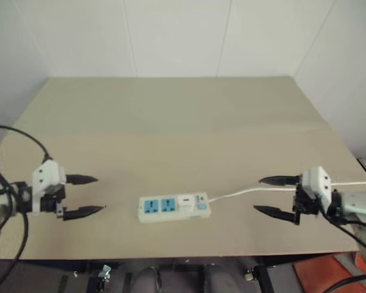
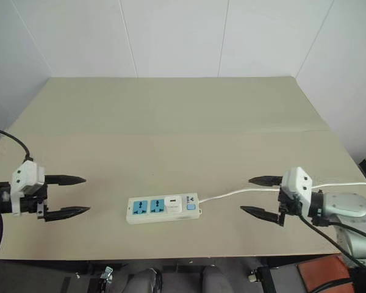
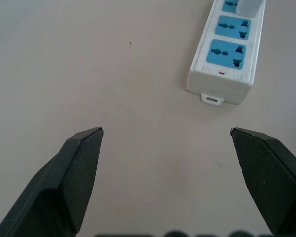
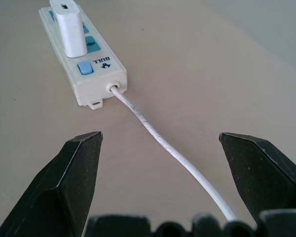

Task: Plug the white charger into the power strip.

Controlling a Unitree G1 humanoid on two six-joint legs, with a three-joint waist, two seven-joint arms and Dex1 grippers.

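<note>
White wall panels close off the far side of a plain beige tabletop, and we see the power strip lying near its front edge, roughly midway between our two arms. Our white charger stands upright in the socket nearest the switch end, so we judge the plugging done. That would explain why both arms sit well apart from the strip. Our left gripper hovers off the strip's free end with its two black fingers spread wide and nothing between them. Our right gripper is likewise spread and empty, pointing back toward the strip, with the thin white cord running between strip and gripper.

From the head views we get the layout: strip in the middle, a gripper either side, cord trailing off to the right edge of the table. In them the charger is little more than a white patch beside two blue sockets. Our right wrist view shows it properly, a tall white block rising from the strip beside the blue switch, and the cord entering the strip's end. Our left wrist view shows the opposite end, two empty blue sockets and a small mounting tab.
</note>
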